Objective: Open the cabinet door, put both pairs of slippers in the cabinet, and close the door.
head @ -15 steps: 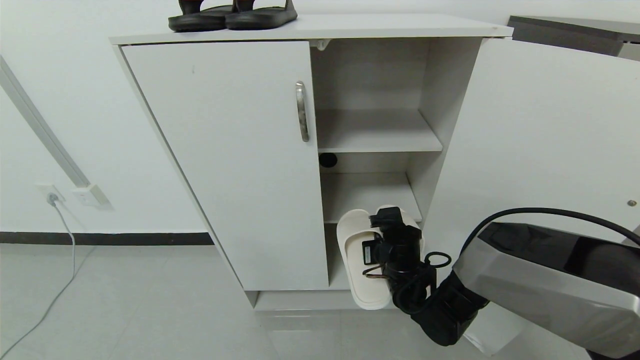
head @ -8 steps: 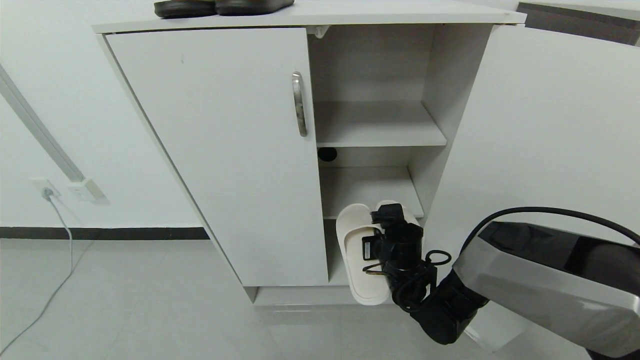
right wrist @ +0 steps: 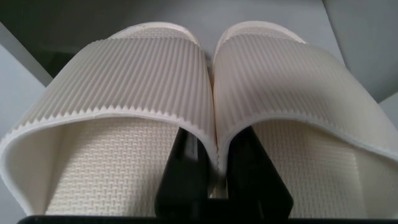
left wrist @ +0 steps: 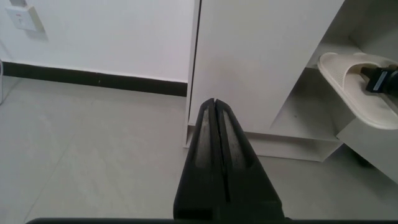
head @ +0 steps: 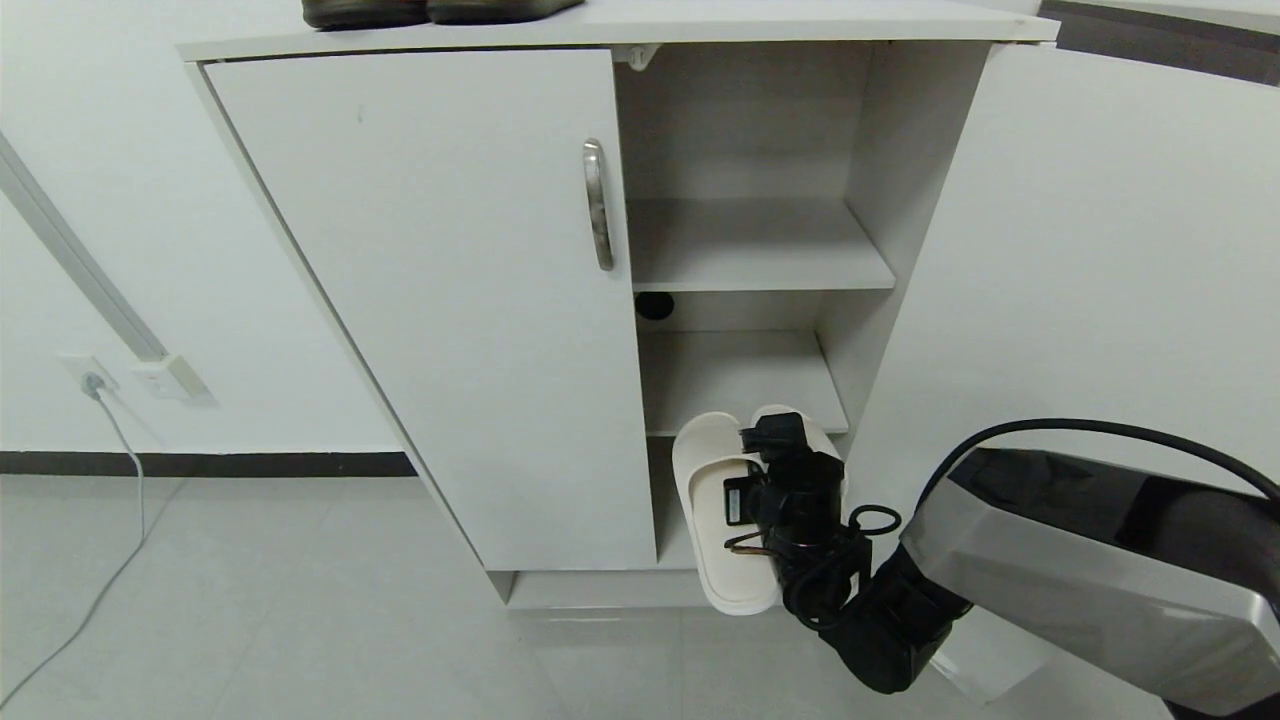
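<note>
On the white cabinet top lie black slippers.

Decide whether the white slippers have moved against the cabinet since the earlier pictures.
No, not noticeably. The camera shifted, but the white slippers in the right gripper keep their toes at the front edge of the lower shelf.

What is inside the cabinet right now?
An upper shelf, a lower shelf and a dark round spot between them. The closed door hides the left half; white slippers cover the bottom.

White slippers at open cabinet bottom compartment; black slippers atop.
</note>
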